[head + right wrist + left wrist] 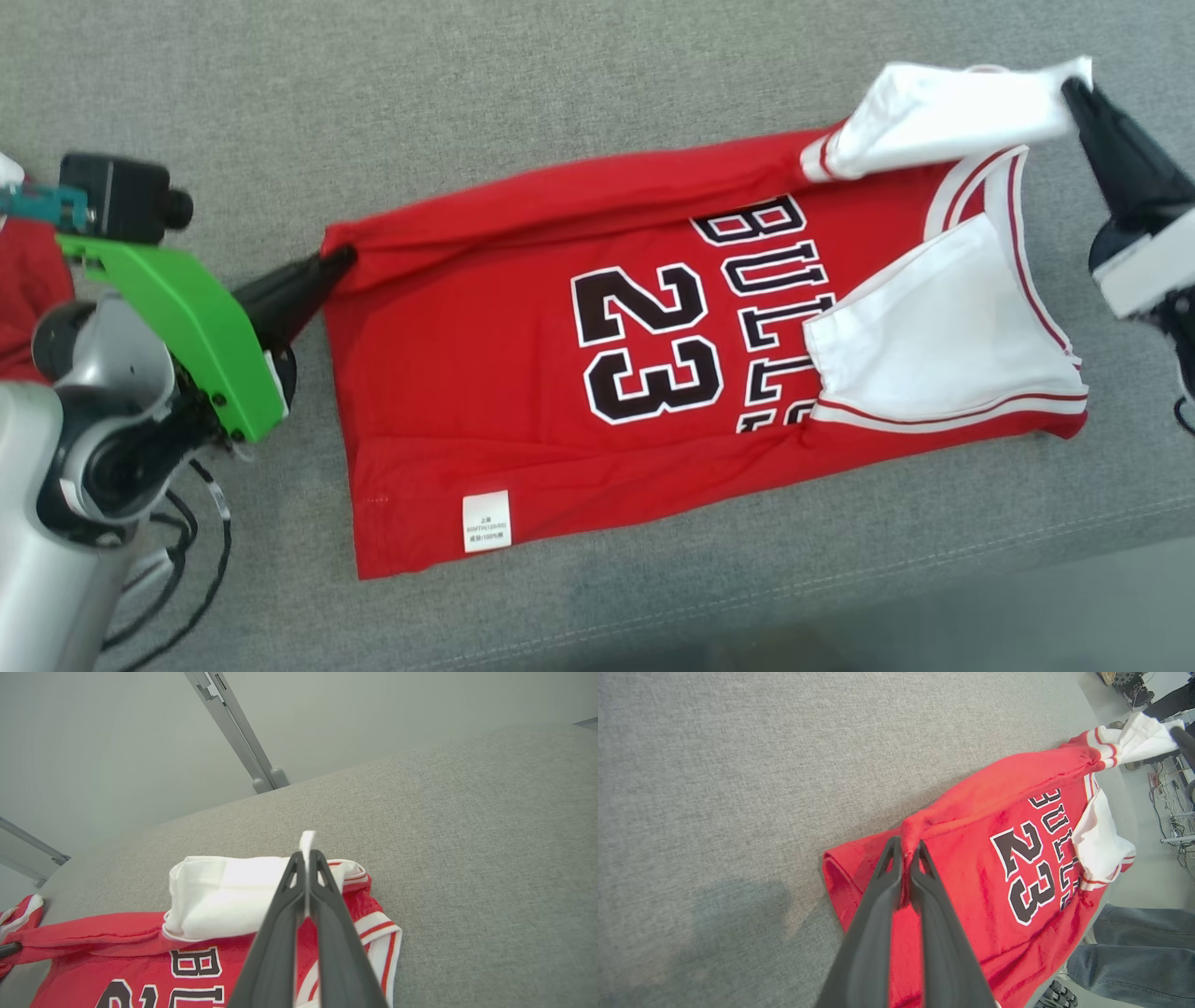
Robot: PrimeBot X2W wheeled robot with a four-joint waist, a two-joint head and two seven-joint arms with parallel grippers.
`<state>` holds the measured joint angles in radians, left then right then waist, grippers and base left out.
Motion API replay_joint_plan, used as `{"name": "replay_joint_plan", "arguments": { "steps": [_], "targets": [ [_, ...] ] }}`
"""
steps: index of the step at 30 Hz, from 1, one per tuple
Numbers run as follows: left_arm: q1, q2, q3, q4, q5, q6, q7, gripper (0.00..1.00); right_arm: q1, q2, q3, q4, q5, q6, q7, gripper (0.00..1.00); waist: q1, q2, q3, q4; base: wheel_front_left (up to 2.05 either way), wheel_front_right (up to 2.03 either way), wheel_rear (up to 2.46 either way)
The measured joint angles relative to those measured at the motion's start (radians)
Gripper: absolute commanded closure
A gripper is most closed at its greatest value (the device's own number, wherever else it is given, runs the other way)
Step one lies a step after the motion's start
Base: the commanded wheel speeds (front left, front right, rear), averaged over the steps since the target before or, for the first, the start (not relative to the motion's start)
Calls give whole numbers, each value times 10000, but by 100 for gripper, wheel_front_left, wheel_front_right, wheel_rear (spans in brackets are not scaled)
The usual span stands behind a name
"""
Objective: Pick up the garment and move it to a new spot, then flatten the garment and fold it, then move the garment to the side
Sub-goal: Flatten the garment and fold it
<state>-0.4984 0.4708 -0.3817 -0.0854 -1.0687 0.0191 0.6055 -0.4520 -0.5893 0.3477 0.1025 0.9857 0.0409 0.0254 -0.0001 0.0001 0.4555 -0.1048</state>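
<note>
Near edge, head view: the garment [523, 392], a red jersey with "23" and "BULLS" in black, is laid lengthwise across the grey fabric surface [467, 93], hem to the left and collar to the right. A white label [486, 521] is seen at the near hem corner. The near white sleeve [943, 327] is folded flat over the chest, covering part of the lettering.

Further back: the far hem corner is pinched by the left gripper [341, 259], fingers closed on red cloth. A green bracket [177, 317] is mounted behind it. The far white sleeve [943, 117] is clamped at its tip by the right gripper [1074, 89], fingers closed on it. The far long edge is held up as a ridge between the two grips, and the rest is resting on the surface.

Added by the left wrist view: red cloth is bunched between the closed fingertips. A person's legs in jeans [1134, 947] are seen past the edge of the surface, with cables [1171, 807] on the floor.

Added by the right wrist view: a sliver of white cloth is seen poking past the closed fingertips. A grey metal strut [233, 723] is set against a pale wall behind the surface.
</note>
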Motion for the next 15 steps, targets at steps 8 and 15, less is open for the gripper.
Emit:
{"name": "replay_joint_plan", "arguments": {
  "steps": [8,15],
  "targets": [
    [1514,-69,211,-579,-320,186,-548,100,2110,71,-238,-911,523,-385,-399,100,0,0,-474,-95,0,0,0],
    [2325,2,433,-926,-339,305,-886,100,3583,138,-190,-1664,706,-616,-583,100,0,0,-618,-125,0,0,0]
  ]
}}
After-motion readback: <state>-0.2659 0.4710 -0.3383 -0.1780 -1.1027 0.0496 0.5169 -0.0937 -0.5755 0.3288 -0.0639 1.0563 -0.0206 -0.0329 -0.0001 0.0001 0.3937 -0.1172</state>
